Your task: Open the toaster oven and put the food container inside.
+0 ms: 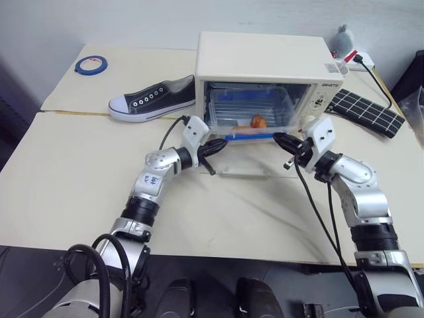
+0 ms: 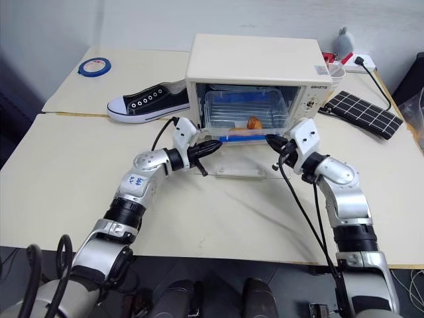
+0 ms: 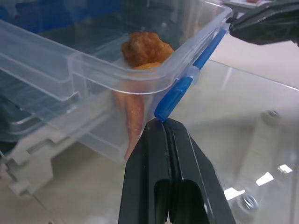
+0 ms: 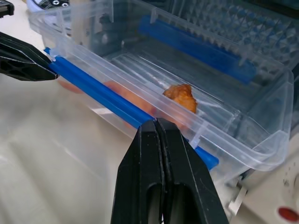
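The cream toaster oven (image 1: 265, 56) stands at the back of the table with its glass door (image 1: 246, 169) dropped flat toward me. The clear food container (image 1: 248, 106), with orange-brown pieces (image 1: 258, 121) inside, sits mostly within the oven, its blue clip (image 1: 252, 136) facing out. My left gripper (image 1: 222, 144) is shut, its tip at the left end of that clip (image 3: 172, 95). My right gripper (image 1: 278, 139) is shut too, its tip against the clip's right part (image 4: 117, 105). Neither holds anything.
A black-and-white sneaker (image 1: 152, 99) lies left of the oven, and a blue tape roll (image 1: 91, 64) sits at the far left. A black ribbed panel (image 1: 368, 111), a power strip (image 1: 358, 58) and a cable (image 1: 381, 86) lie to the right of the oven.
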